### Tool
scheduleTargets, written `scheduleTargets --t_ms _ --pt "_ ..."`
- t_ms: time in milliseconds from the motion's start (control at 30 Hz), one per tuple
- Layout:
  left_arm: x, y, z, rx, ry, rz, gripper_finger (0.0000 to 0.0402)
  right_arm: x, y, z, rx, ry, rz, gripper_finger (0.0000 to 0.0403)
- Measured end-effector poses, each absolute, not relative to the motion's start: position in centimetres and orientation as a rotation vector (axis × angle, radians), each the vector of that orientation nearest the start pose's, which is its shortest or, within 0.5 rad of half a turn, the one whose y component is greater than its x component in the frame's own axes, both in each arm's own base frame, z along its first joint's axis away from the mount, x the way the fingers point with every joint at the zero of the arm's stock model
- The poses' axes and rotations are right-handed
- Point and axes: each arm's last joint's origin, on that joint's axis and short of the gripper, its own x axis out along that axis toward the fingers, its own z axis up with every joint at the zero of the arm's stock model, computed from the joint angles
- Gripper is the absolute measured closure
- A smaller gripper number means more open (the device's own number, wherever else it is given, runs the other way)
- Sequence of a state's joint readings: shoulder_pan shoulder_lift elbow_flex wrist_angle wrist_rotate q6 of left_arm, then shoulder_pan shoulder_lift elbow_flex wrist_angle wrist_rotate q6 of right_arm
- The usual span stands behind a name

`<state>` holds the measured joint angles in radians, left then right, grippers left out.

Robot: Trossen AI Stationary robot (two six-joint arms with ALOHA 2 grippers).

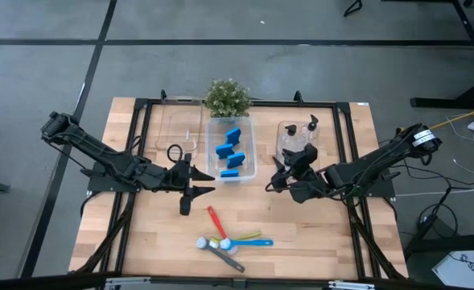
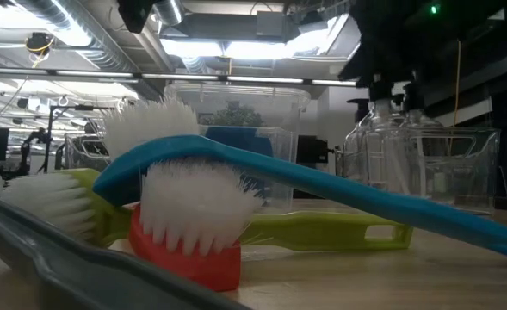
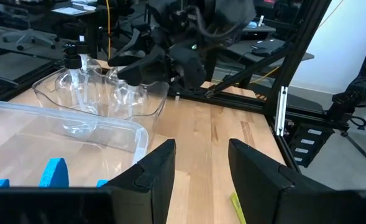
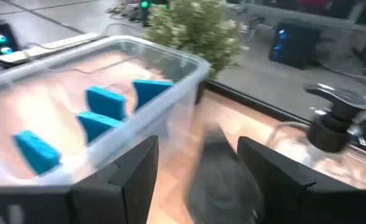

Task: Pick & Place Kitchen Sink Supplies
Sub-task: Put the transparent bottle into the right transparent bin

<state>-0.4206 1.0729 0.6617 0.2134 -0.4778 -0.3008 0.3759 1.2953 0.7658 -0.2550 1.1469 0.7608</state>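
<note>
**Sponges and bottles binned, brushes still loose on the table**

At centre-left of the high view the left gripper (image 1: 190,182) hovers beside the sponge bin (image 1: 250,135), its jaws apart with nothing between them, as its wrist view shows; it looks parked rather than working. That middle bin holds the four blue sponges (image 1: 230,155), small rectangular blocks, some lying flat and some tilted on edge. The potted plant (image 1: 227,96) stands just behind it.

Lower centre, the four long-handled brushes (image 1: 228,240) lie in a loose crossed heap on the bare table (image 1: 317,234): red, yellow-green, blue and grey, with white bristles. They appear to be what remains to sort.

Right of centre, the right gripper (image 1: 288,171) sits at the bottle bin (image 1: 283,129), jaws apart. A blurred dark shape lies between them in its wrist view, probably a pump bottle (image 4: 220,177) just being let go. Clear bottles with black pumps (image 1: 310,124) stand inside.
</note>
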Motion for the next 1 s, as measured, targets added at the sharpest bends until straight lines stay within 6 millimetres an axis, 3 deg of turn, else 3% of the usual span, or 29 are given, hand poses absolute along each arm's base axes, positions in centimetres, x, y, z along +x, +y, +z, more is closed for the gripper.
scheduleTargets --t_ms 667,1000 --pt "21.9 -8.3 27.4 -0.217 0.168 0.083 0.0258 23.8 6.6 25.4 0.044 0.381 -0.876 0.018" --pt "21.9 -8.3 27.4 -0.217 0.167 0.083 0.0258 22.3 5.9 24.3 0.126 0.564 -0.89 0.018"
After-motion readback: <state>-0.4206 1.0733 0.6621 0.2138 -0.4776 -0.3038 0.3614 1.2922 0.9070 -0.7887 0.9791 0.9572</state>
